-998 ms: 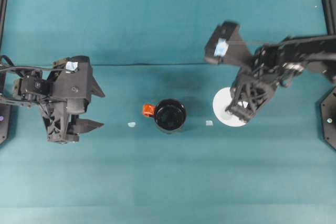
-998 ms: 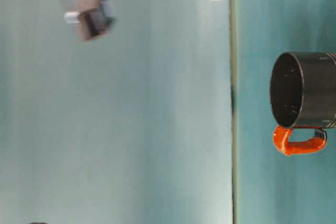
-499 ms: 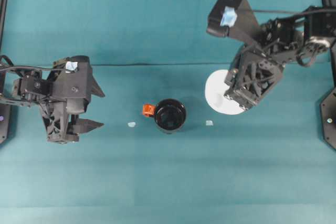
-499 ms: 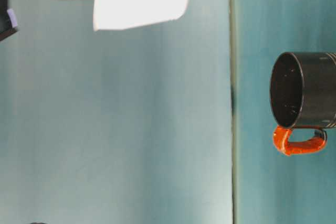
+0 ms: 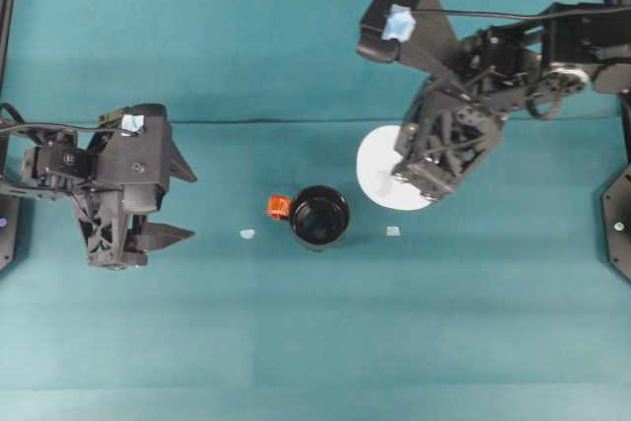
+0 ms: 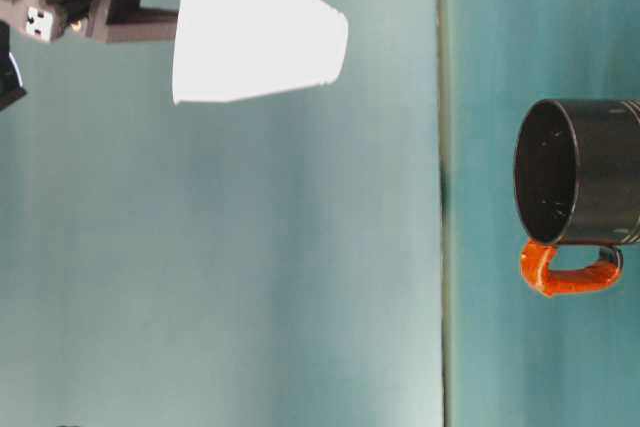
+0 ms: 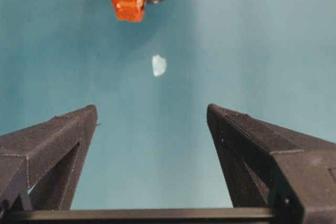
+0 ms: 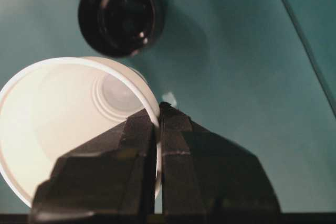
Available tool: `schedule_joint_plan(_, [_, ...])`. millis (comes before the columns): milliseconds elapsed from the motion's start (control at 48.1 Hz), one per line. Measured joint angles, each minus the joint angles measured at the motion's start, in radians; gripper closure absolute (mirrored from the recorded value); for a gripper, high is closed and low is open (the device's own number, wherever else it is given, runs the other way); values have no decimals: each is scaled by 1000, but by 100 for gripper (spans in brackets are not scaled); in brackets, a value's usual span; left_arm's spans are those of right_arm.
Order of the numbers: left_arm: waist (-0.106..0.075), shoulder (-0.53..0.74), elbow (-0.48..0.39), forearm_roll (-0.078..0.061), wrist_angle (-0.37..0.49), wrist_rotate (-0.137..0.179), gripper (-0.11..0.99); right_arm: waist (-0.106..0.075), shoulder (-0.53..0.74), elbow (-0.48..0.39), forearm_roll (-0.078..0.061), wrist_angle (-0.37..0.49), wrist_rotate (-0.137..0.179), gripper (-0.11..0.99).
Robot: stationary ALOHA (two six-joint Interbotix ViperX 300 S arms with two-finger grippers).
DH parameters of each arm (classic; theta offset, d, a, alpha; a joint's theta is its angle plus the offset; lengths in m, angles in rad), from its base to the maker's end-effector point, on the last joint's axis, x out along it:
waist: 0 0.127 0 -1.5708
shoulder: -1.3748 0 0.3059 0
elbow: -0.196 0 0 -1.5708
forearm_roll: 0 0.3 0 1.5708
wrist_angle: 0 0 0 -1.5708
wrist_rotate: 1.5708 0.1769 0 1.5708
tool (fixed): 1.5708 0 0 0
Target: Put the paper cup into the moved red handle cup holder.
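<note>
The white paper cup hangs in the air, held by its rim in my right gripper, which is shut on it. In the right wrist view the rim is pinched between the two black fingers, and the cup is upright with its mouth up. The table-level view shows the cup well above the table. The red handle cup holder, glossy black with an orange handle on its left, stands at the table's centre, left of and nearer than the cup. My left gripper is open, far left of the holder.
Two small pale scraps lie on the teal cloth, one left of the holder and one right of it. A seam in the cloth runs across behind the holder. Black frame posts stand at the table's sides.
My right gripper has lifted the paper cup off the table and carried it left and toward the back, nearer the holder. The left arm and the holder have not moved.
</note>
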Motion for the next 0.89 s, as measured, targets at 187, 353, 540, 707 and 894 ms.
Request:
schedule_joint_plan(187, [0,0,0,0,0,-2,-6,2,69,-18,2,-66,0,98])
schedule_joint_plan(353, [0,0,0,0,0,-3,-6,9,153,-63,0,-94,0,98])
schedule_joint_plan(540, [0,0,0,0,0,-3,-6,21,239,-112,0,-97,0,98])
schedule_joint_plan(707, [0,-2,0,0,-2,-3,-6,32,301,-123,0,-97,-2,98])
schedule_joint_plan(894, [2,0,0,0,0,-3,-6,34,356,-121,0,-104,-2,98])
